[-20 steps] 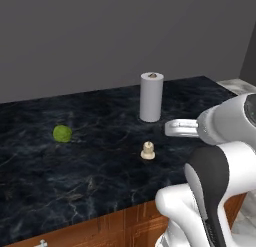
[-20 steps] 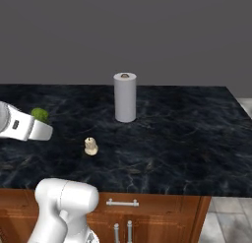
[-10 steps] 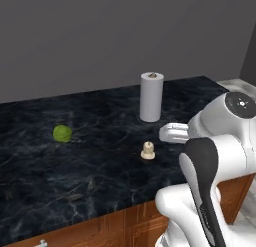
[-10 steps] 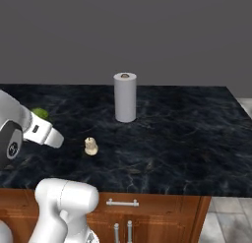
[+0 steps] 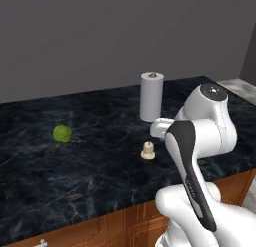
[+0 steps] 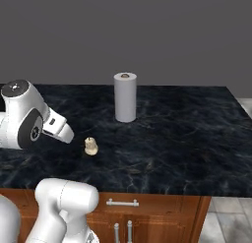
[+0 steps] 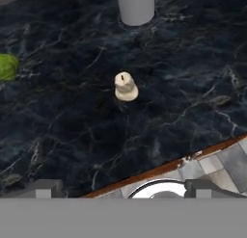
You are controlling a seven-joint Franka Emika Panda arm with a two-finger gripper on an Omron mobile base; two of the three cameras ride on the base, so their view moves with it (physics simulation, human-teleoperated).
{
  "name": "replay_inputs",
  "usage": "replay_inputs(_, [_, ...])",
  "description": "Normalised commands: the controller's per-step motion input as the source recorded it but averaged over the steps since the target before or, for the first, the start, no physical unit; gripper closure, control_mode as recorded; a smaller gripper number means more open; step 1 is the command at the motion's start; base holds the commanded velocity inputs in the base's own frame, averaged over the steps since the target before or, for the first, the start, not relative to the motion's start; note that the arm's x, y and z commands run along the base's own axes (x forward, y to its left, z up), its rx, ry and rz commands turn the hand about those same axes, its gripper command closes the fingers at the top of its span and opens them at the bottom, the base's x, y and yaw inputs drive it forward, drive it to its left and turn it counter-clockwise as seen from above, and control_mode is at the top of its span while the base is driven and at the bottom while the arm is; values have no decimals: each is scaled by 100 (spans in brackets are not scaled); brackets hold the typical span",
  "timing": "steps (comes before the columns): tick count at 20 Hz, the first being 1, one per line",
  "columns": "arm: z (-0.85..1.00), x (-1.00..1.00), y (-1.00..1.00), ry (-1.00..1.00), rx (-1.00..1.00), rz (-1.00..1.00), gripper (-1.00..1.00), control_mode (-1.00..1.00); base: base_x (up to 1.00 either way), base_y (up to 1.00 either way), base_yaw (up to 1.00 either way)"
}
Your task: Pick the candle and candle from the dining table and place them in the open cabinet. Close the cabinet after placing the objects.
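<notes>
I can read no brand, label or writing on anything here. The squat cream-white candle stands upright on the black marble of the dining table, roughly midway along its length and closer to the front edge than to the back; I also pick it up from the left base view and the right base view. Behind it, toward the back edge, stands the white cylinder, upright and apart from the candle; from the hand view I see just its lower part. The green ball lies well apart from the candle toward the table's left end, and in the hand view it sits at the left border. Nothing stands between the candle and the front edge. My gripper hangs above the front edge of the table with its two finger tips spread wide and nothing between them, the candle ahead of them and untouched. From both base views the arm's white wrist section reaches over the marble near the candle, and from the left it covers part of the table's right end. Below the front edge I see reddish-brown drawer fronts with a silver handle.
</notes>
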Motion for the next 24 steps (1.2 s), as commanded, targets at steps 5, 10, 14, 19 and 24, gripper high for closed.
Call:
replay_inputs(5, [-39, 41, 0, 9, -3, 0, -100, -100, 0, 0, 0])
replay_inputs(10, [-47, 39, 0, 5, -6, 0, -100, -100, 0, 0, 0])
replay_inputs(14, [-42, 43, 0, 4, -5, 0, -100, -100, 0, 0, 0])
replay_inputs(19, [-27, 59, 0, 8, 0, 0, -100, -100, 0, 0, 0])
replay_inputs(24, [-26, 66, -2, 9, 0, 0, -100, -100, 0, 0, 0])
